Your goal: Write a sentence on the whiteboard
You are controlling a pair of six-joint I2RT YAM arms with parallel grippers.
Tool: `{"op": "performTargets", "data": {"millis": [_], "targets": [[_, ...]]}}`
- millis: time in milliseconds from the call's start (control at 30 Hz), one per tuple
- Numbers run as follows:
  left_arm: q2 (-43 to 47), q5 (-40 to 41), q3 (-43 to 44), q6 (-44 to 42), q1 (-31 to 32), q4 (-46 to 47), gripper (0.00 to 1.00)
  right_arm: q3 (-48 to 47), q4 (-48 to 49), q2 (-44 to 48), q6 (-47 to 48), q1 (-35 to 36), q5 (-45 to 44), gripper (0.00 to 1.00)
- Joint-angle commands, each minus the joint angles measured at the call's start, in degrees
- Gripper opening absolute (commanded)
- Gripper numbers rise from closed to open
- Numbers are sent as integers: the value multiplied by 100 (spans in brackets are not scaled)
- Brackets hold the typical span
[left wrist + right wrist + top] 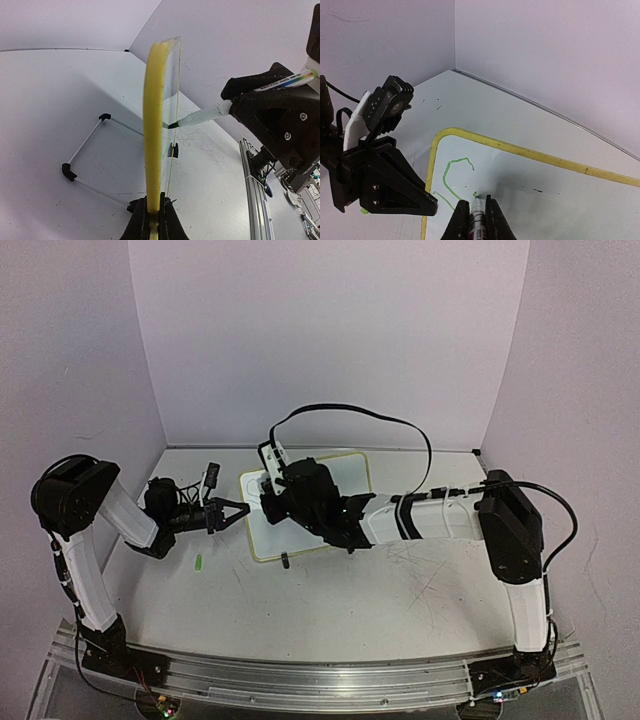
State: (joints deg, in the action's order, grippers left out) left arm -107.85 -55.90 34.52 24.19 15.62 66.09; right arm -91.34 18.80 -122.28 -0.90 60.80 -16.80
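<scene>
At the whiteboard (545, 190), clamps its yellow frame in the left gripper (152, 212); pinches a marker (477, 216) in the right gripper (476, 204), tip touching beside green strokes (454, 167).

A robot lab cell: plain lilac walls (330, 330) enclose a scratched table (350, 605) and aluminium rail (320, 680).

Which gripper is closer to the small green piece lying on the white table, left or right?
Left. The left gripper grips the yellow-framed whiteboard's edge just beyond the small green piece; the right gripper holds a marker over the board, farther away.
</scene>
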Motion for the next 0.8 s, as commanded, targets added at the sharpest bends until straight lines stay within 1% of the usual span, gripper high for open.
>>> {"op": "performTargets", "data": {"millis": [0, 400, 767], "targets": [[115, -13, 108, -204, 32, -140, 0, 108, -26, 100, -72, -11, -116, 0], [127, -9, 99, -231, 41, -173, 0, 247, -26, 107, -197, 21, -108, 0], [148, -11, 99, -251, 58, -204, 0, -76, 85, 60, -85, -42, -236, 0]]}}
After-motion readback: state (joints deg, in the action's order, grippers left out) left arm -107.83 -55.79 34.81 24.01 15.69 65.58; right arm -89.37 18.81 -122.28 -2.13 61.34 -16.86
